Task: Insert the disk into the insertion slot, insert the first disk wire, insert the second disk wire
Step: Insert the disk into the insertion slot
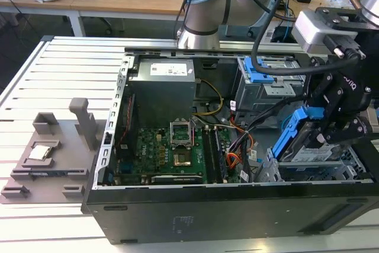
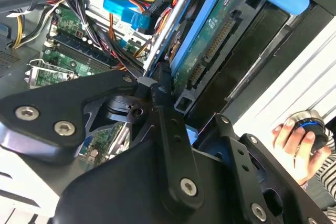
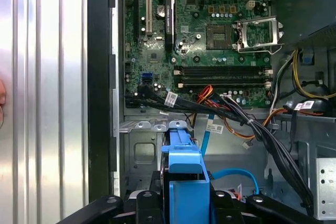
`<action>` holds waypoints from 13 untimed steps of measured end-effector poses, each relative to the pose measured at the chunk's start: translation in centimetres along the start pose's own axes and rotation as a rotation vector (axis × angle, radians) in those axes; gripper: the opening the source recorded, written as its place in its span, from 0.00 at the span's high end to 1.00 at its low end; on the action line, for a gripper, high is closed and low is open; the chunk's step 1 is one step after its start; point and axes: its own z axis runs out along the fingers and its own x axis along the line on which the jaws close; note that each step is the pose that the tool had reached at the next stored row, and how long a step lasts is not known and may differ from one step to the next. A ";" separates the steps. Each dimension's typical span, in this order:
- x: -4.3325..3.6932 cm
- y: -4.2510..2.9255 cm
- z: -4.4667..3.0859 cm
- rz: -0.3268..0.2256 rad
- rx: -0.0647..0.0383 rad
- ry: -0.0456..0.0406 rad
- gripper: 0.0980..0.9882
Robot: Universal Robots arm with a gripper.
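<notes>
Black linkage arms (image 2: 173,145) of the claw (image 3: 185,203) loom closest in the second wrist view. Past them is the disk (image 2: 210,40), green board side showing inside its blue carrier. The claw is closed on the disk: in the first wrist view the carrier (image 3: 184,174) sits clamped between the two black fingers (image 3: 144,200).

In the exterior view the claw (image 1: 325,131) holds the disk (image 1: 299,146) tilted, its high end up by the fingers. Its low end is down over the slot (image 1: 349,170), the silver cage directly beneath the claw. I cannot tell whether the disk touches the slot; it is not lying flat in a bay.

Beyond the claw, deeper in the open case (image 1: 207,211), lies the motherboard (image 3: 210,24). A bundle of black cables (image 3: 252,124) and orange wires run between it and the claw. A thin blue cable (image 3: 231,174) loops just beside the held carrier.

Farther from the claw, toward the exterior view's left, a grey power supply (image 1: 163,87) stands in the case. A grey fixture (image 1: 53,152) rests on the ribbed table (image 1: 59,69) outside it. Behind the claw sits a second cage with a blue tab (image 1: 257,75).

Outside the case wall, on the side of the claw away from the motherboard, a person's hand (image 2: 294,140) grips a round knob.
</notes>
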 end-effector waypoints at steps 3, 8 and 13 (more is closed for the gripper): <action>0.00 -0.01 0.14 0.000 0.000 0.0004 0.70; 0.00 -0.01 0.15 0.000 0.000 0.0005 0.62; 0.00 -0.01 0.15 0.000 0.000 0.0009 0.63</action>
